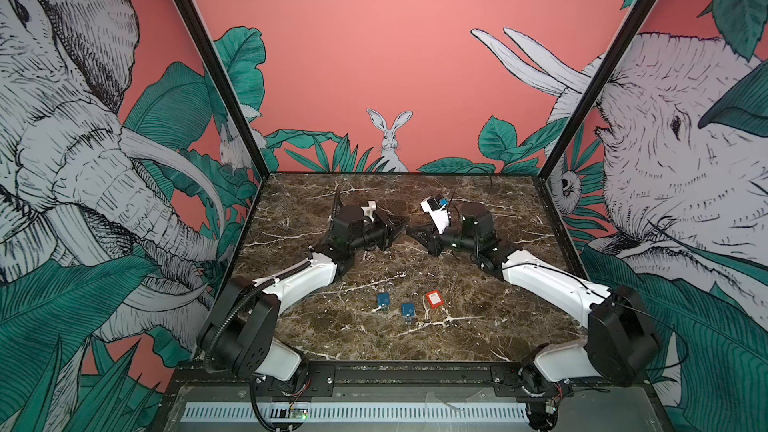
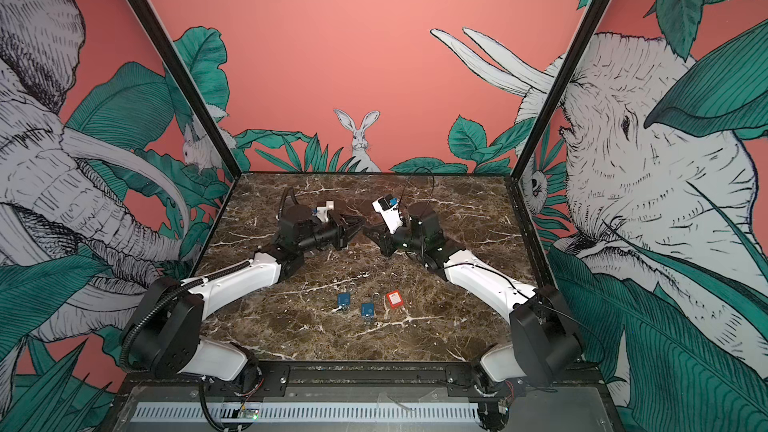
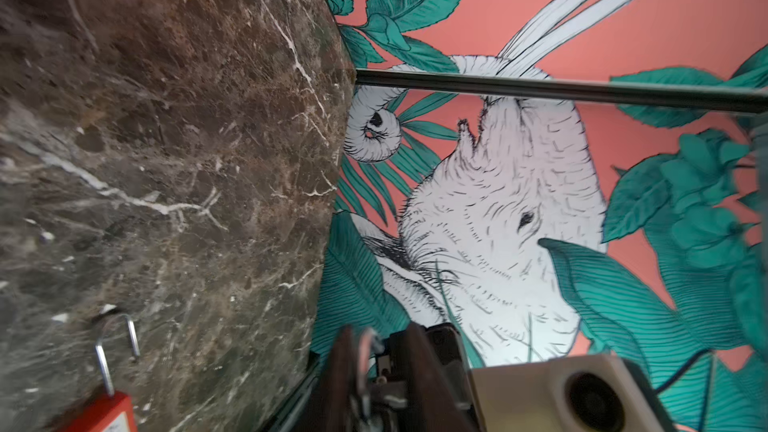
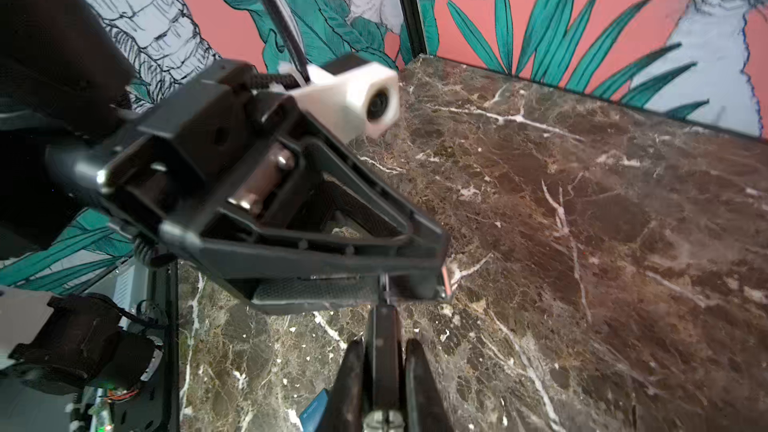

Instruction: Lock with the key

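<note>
My right gripper (image 4: 384,344) clamps the key (image 4: 383,317), left gripper (image 3: 380,351) looks parted; pull straight back, red padlock (image 1: 433,299) at 6 o'clock.

Brown marble tbl (image 1: 478,326) w/ three small padlocks lying on it, front-centre.

Tbl top is dark brown marble w/ white veins, same in both top views (image 2: 436,326). The three locks lie flat in a loose row, near each other but not touching: left blue padlock (image 1: 383,300), middle blue padlock (image 1: 408,310) sitting a bit nearer the front edge, and red padlock (image 1: 434,298) at the right end, turned at an angle. Left wrist view shows the red padlock (image 3: 104,413) on the marble w/ its silver shackle (image 3: 116,342): one leg in the body, other leg ending free. Right wrist view catches only a corner of a blue lock; can't tell which.
</note>
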Tool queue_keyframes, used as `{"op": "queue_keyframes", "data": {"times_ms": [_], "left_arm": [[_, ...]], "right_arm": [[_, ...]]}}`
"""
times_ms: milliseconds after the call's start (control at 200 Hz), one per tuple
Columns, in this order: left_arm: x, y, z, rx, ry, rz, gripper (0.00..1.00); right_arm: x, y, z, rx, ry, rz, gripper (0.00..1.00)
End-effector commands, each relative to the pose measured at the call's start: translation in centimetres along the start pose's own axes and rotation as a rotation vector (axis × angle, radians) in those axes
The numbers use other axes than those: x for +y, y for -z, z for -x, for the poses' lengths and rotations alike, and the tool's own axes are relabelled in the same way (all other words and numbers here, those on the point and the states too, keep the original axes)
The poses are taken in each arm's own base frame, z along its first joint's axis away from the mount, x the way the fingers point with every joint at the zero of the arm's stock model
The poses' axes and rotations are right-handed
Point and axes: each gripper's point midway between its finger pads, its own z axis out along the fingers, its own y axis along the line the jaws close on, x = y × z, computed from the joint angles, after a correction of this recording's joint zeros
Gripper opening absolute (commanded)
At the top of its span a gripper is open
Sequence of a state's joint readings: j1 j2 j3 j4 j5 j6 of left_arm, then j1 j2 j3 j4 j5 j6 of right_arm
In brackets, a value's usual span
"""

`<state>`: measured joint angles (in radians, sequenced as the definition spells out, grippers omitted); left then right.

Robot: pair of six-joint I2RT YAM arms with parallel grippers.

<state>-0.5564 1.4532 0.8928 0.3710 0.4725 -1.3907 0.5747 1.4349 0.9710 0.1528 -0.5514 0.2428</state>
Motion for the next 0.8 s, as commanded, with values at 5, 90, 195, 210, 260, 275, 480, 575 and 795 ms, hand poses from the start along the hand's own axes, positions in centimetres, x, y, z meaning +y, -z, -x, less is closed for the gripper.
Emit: {"op": "queue_keyframes", "data": {"times_ms": [5, 90, 195, 210, 260, 275, 480, 575, 795], "left_arm": [[1.2, 2.7, 0.7, -0.027, -0.397, 0.200, 0.76], [2.0, 4.4, 2.5, -0.078, -0.608, 0.336, 0.79], [2.3, 5.3, 4.0, -0.106, -0.795, 0.443, 0.79], [2.4, 5.4, 4.3, -0.112, -0.810, 0.461, 0.78], [2.6, 5.6, 5.0, -0.135, -0.857, 0.494, 0.77], [2.6, 5.6, 5.2, -0.140, -0.871, 0.497, 0.77], [-0.6, 2.5, 2.0, -0.050, -0.964, 0.089, 0.70], [-1.8, 1.6, 0.4, 0.011, -0.943, -0.058, 0.68], [-4.0, 2.0, -2.1, 0.104, -0.894, -0.262, 0.61]], "right_arm": [[-0.8, 0.7, 1.2, 0.021, -0.163, 0.015, 0.00], [-0.7, 1.1, 0.7, 0.038, -0.251, 0.053, 0.00], [-0.6, 1.4, -0.2, 0.088, -0.346, 0.069, 0.00], [-0.5, 1.5, -0.3, 0.093, -0.363, 0.076, 0.00], [-0.3, 1.8, -0.4, 0.104, -0.419, 0.104, 0.00], [-0.2, 1.9, -0.5, 0.110, -0.443, 0.119, 0.00], [1.6, 2.9, -1.4, 0.194, -0.605, 0.289, 0.00], [1.9, 2.9, -1.8, 0.196, -0.665, 0.342, 0.00], [1.9, 3.0, -1.4, 0.172, -0.686, 0.368, 0.00]]}}
